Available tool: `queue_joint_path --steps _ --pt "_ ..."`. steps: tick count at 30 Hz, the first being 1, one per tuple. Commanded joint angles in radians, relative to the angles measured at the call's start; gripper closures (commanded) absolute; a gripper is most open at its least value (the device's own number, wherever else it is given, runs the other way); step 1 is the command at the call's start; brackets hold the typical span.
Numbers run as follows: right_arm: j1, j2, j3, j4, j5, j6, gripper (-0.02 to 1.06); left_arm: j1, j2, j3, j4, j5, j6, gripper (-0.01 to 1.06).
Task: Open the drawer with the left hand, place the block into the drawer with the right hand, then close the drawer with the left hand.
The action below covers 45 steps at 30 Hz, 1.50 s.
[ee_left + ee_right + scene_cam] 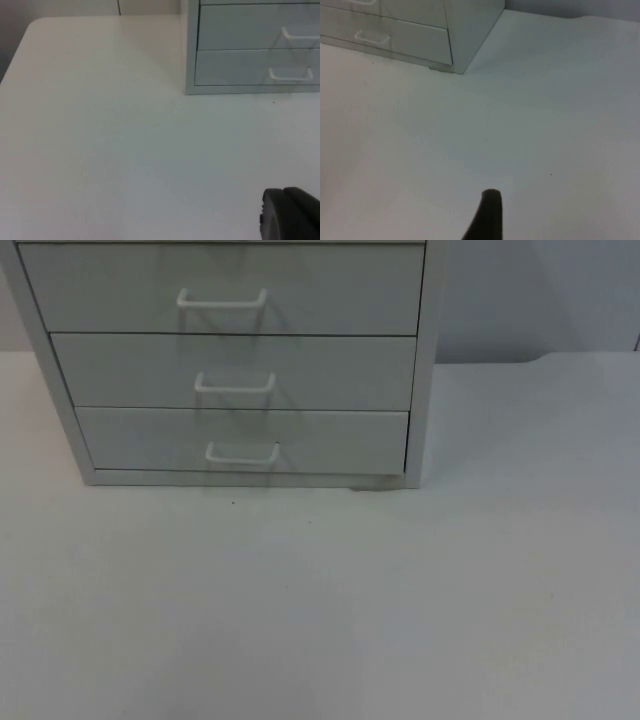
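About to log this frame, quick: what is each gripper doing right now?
Left gripper: above the bare table, jaws shut, holding nothing visible.
Right gripper: above the table near the drawer cabinet, jaws cannot be told.

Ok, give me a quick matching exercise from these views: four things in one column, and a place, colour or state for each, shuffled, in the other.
Things:
1. bottom drawer
2. table
3. partition wall
4. left tool fingertip

Descriptions:
a. black
b. behind the cabinet
c. white, with the cabinet standing on it
d. shut, lowest of the three in view

Pairs: 1-d, 2-c, 3-b, 4-a.
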Motion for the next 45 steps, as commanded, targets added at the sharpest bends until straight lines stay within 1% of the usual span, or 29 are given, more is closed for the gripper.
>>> queue_joint_path --steps 1,12,14,15,16,18,20,21,22,23,24,25,27,45 --pt "0.003 -0.002 0.003 -0.005 -0.01 0.001 0.31 -0.005 -0.004 0.005 0.028 0.001 -0.041 1.05" --pt "0.003 -0.002 0.003 -0.005 -0.01 0.001 0.31 -0.005 -0.004 0.005 0.034 0.001 -0.048 1.05" --pt "0.003 -0.002 0.003 -0.005 -0.01 0.001 0.31 -0.005 -0.004 0.005 0.034 0.001 -0.048 0.98" --pt "0.003 -0.002 0.003 -0.005 -0.01 0.001 0.31 -0.005 -0.004 0.005 0.034 0.001 -0.048 0.98" --pt "0.003 -0.002 0.003 -0.005 -0.01 0.001 0.31 -0.005 -0.004 0.005 0.034 0.001 -0.048 0.91" --pt "0.003 -0.002 0.003 -0.005 -0.01 0.001 0.31 -0.005 -0.004 0.005 0.034 0.001 -0.048 0.7" --pt "0.003 -0.002 0.003 -0.005 -0.01 -0.007 0.26 -0.005 -0.004 0.005 0.034 0.001 -0.048 0.36" --pt "0.003 -0.002 0.003 -0.005 -0.01 -0.007 0.26 -0.005 -0.004 0.005 0.034 0.001 -0.048 0.36" --pt "0.003 -0.002 0.003 -0.005 -0.01 -0.007 0.21 -0.005 -0.004 0.005 0.032 0.001 -0.048 0.18" --pt "0.003 -0.002 0.003 -0.005 -0.01 -0.007 0.14 -0.005 -0.004 0.005 0.032 0.001 -0.046 0.03" --pt "0.003 -0.002 0.003 -0.005 -0.01 -0.007 0.08 -0.005 -0.004 0.005 0.032 0.001 -0.046 0.0" --pt "0.003 -0.002 0.003 -0.005 -0.01 -0.007 0.01 -0.005 -0.004 0.005 0.032 0.001 -0.046 0.0" --pt "0.003 -0.002 0.003 -0.005 -0.01 -0.007 -0.01 -0.005 -0.004 0.005 0.032 0.001 -0.046 0.0" --pt "0.003 -0.002 0.003 -0.001 -0.012 -0.007 -0.01 -0.005 -0.004 0.005 0.029 -0.001 -0.042 0.0"
